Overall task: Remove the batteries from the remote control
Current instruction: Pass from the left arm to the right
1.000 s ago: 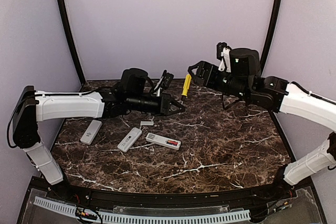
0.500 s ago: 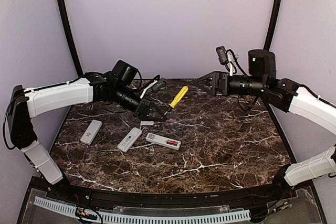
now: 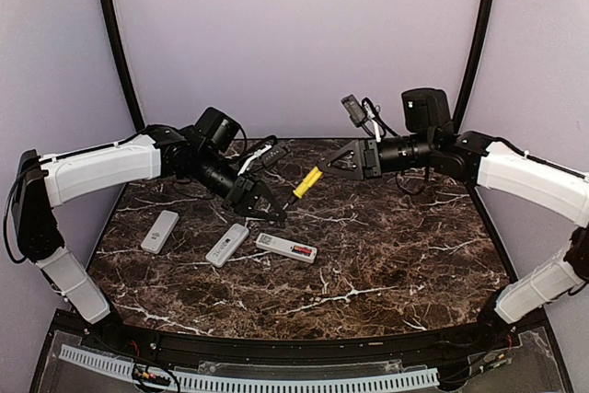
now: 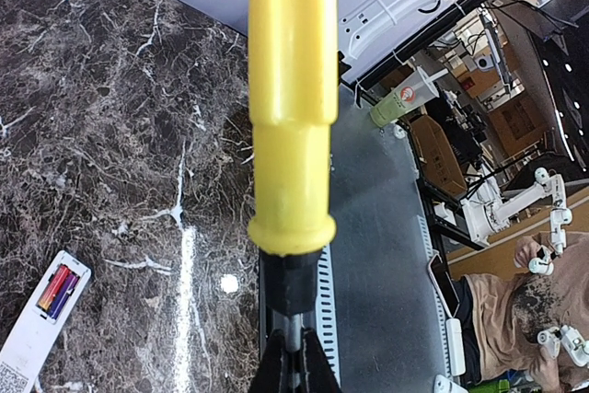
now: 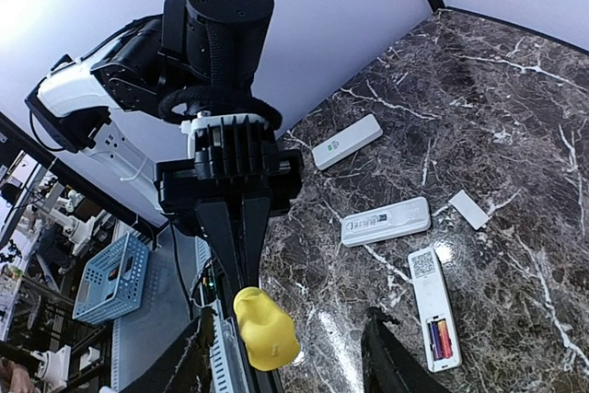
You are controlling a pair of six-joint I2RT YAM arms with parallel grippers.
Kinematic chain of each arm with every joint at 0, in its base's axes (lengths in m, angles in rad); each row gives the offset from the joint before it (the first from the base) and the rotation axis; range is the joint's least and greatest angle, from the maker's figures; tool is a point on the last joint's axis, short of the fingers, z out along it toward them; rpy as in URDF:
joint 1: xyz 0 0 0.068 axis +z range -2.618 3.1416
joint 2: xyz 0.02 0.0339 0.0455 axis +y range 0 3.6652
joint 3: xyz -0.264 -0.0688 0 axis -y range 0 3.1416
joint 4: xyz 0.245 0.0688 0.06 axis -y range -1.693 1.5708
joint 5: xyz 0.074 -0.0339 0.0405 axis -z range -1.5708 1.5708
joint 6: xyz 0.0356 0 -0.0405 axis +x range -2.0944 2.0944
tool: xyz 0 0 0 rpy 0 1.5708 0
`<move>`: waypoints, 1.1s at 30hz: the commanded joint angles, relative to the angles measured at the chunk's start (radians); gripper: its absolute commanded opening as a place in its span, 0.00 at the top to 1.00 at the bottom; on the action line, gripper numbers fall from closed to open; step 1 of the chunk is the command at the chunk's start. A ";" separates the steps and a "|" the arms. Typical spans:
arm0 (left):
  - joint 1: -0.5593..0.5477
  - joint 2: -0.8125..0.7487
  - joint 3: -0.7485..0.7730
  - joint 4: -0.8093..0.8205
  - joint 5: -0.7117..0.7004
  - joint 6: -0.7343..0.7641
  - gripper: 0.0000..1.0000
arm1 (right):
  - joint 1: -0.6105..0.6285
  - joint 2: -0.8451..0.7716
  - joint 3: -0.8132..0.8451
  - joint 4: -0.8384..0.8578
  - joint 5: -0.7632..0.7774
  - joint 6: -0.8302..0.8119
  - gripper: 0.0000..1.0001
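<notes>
Right wrist: batteries lie outside the right fingers.

the left arm and the right arm have white smooth covers, black round joints and black ribbed wrists with thin black cables.

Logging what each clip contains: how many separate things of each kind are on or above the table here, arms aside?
Remotes: 3
Batteries: 2
Screwdriver: 1
White cover plate: 1
Total: 7
</notes>
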 commanded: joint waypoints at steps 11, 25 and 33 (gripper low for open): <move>0.003 -0.035 -0.012 -0.007 0.034 0.020 1.00 | 0.032 0.038 0.013 0.108 -0.093 0.039 0.70; 0.004 -0.039 -0.024 0.040 -0.019 -0.025 0.86 | 0.032 0.031 -0.002 0.130 -0.073 0.042 1.00; 0.046 -0.208 -0.143 0.245 -0.425 -0.223 0.21 | 0.043 -0.067 -0.078 0.101 0.265 -0.027 1.00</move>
